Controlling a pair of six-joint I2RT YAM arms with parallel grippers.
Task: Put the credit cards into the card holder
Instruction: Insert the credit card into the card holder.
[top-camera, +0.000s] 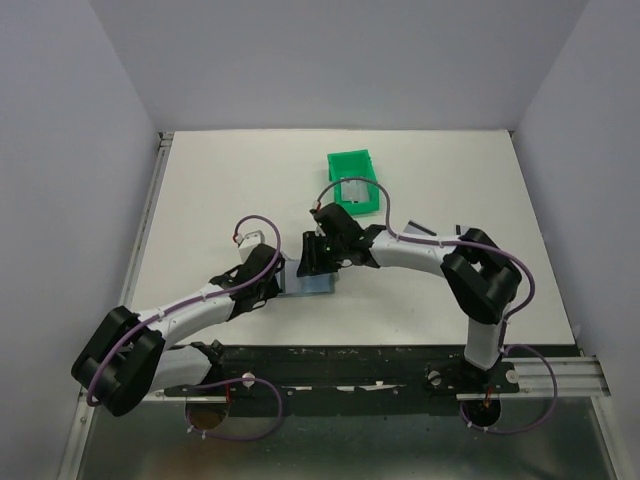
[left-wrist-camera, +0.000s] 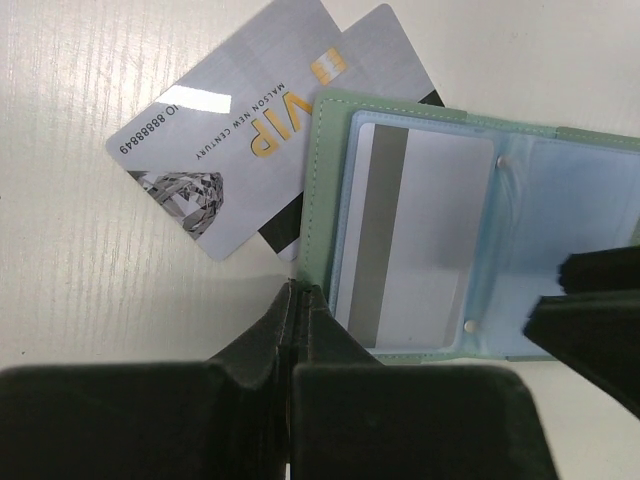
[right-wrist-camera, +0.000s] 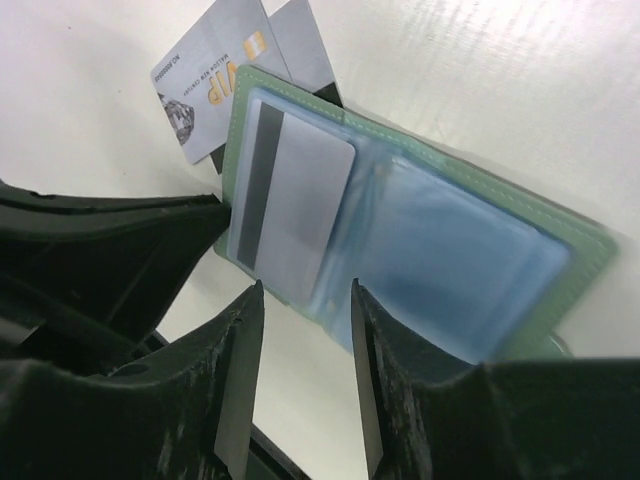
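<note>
The card holder (left-wrist-camera: 520, 240) lies open and flat on the tabletop (top-camera: 220, 190), close to the near edge and a little left of its middle. One pocketed card (left-wrist-camera: 420, 230) sits stripe-side up in its clear sleeve. The left hand (left-wrist-camera: 300, 300) has its jaws closed together, with the tips against the holder's edge. I cannot tell whether it pins the cover or merely touches it. The right hand (right-wrist-camera: 300, 320) hangs just over the middle of the holder, jaws parted and holding nothing. The VIP card (left-wrist-camera: 220, 140) and a second card (left-wrist-camera: 385, 55) lie loose on the tabletop, overlapping, with their corners tucked beneath the holder. That overlap looks like the main risk. Lifting either one may drag the holder along, and if the left hand's contact is light, the holder could slide or fold shut. The cards also lie flat, so the fingers may scrape past them or nudge both together instead of catching one.
</note>
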